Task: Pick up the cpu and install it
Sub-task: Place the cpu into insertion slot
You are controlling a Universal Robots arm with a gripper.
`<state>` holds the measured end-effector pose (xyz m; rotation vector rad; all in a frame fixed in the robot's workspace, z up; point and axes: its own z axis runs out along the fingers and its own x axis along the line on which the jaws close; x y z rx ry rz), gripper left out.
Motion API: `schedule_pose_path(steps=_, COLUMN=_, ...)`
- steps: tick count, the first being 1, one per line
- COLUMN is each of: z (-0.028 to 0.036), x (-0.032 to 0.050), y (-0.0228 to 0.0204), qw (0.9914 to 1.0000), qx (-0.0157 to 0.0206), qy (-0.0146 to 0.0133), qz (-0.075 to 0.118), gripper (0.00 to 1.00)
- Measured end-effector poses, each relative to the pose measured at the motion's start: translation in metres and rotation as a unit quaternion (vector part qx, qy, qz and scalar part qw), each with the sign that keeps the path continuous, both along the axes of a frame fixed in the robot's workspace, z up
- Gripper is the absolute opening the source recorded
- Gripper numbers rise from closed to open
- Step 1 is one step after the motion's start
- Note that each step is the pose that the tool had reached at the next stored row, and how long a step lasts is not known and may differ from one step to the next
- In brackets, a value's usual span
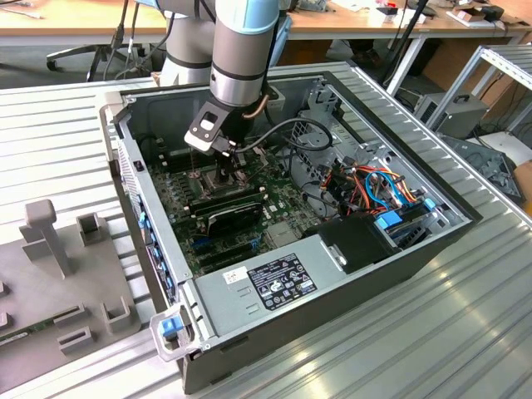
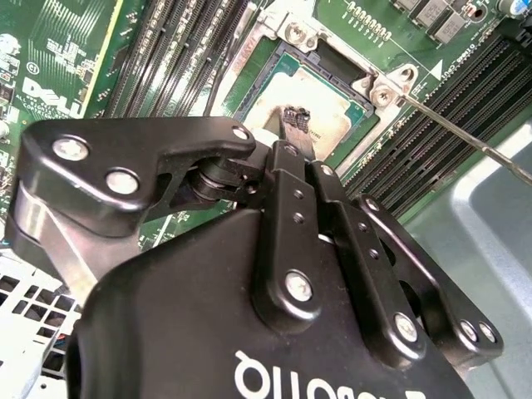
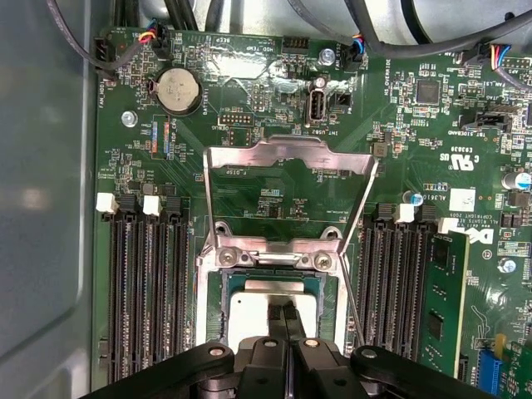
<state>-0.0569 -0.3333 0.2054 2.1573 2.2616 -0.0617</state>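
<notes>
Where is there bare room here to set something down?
Free: ribbed table on the exterior view's right of the computer case. Crowded: inside the case, around the gripper, socket and cables; grey fixture on the exterior view's left.

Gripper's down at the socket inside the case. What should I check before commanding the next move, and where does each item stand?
1. Load plate flipped up off the socket: ok.
2. cpu lying inside the socket frame: ok.
3. cpu level and fully seated: cannot tell; the gripper hides part of it.
4. Gripper shut, directly over the cpu's face: ok.
5. Lever standing apart from the gripper: ok.
</notes>
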Motion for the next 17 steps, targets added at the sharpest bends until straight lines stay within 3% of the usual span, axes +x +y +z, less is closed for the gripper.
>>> schedule_pose_path(steps=8, z=0.0002, x=0.0001, y=0.0001, qw=1.00000, qx=0.0003, qy=-0.0002, qz=0.000, gripper=0.11)
schedule_pose_path(steps=15, z=0.0128, x=0.0000, y=0.0000, qw=1.00000, qx=-0.0002, qy=-0.0001, qz=0.000, gripper=0.11)
schedule_pose_path(steps=17, z=0.0137, x=0.0000, y=0.0001, qw=1.00000, qx=-0.0001, qy=-0.0001, qz=0.000, gripper=0.11)
